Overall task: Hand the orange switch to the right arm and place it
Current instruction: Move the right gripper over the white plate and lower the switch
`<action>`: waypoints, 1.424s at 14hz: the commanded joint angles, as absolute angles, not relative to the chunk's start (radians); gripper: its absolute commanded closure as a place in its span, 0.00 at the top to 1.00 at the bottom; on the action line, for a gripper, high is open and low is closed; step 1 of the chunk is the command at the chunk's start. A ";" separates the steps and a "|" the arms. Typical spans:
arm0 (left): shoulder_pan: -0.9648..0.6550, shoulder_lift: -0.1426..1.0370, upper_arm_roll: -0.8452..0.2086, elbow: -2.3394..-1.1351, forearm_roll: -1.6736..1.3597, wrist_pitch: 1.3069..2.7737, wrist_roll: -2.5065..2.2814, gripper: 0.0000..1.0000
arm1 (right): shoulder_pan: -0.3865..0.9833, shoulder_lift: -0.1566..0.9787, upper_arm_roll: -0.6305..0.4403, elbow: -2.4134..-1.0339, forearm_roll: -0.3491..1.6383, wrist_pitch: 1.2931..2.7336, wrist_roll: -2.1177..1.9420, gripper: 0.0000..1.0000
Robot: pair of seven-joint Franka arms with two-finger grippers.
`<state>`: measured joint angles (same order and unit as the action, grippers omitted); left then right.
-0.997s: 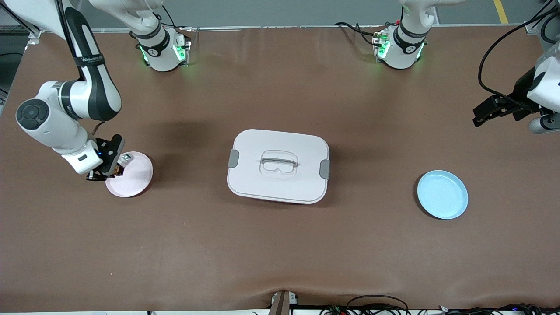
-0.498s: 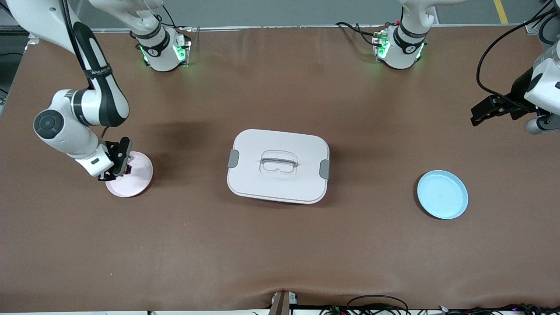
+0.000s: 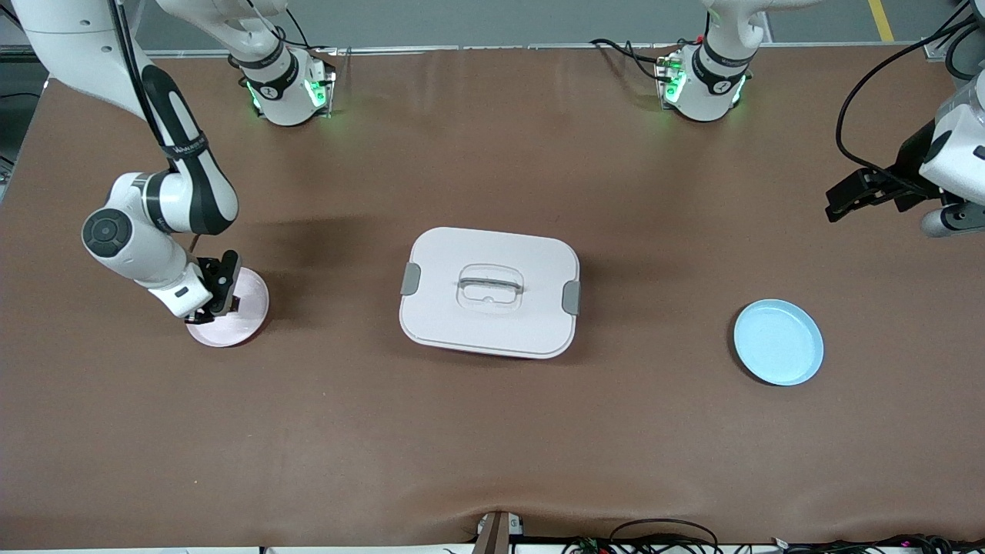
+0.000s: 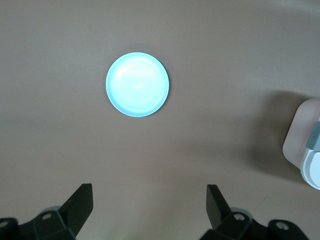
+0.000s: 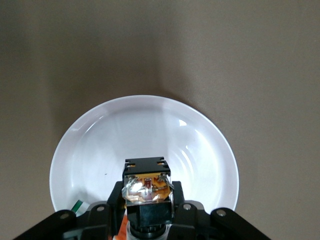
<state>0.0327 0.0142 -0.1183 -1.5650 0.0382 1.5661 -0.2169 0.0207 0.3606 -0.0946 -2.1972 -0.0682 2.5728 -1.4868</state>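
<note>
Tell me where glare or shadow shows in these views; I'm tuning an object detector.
Front view: soft shadows fall on the table beside the white lidded box and under the right arm. Left wrist view: concentric highlights on the blue plate. Right wrist view: glints on the pink plate and on the orange switch.

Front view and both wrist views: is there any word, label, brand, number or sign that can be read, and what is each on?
Right arm, band on the black link: a line of white lettering, too small to read.
Pink plate, blue plate, white lidded box, table: no text.
Orange switch in the right claw: orange markings only, no readable characters.
</note>
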 commanded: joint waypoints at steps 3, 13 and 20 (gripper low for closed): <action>0.023 0.005 -0.107 -1.574 0.018 1.560 -0.201 1.00 | -0.002 0.385 -0.075 -2.206 -0.087 2.614 -1.500 0.04; 0.021 0.012 -0.107 -1.571 0.020 1.563 -0.199 1.00 | 0.003 0.391 -0.075 -2.207 -0.084 2.623 -1.486 0.58; 0.020 0.014 -0.107 -1.571 0.021 1.565 -0.199 1.00 | 0.008 0.353 -0.075 -2.204 -0.083 2.582 -1.429 1.00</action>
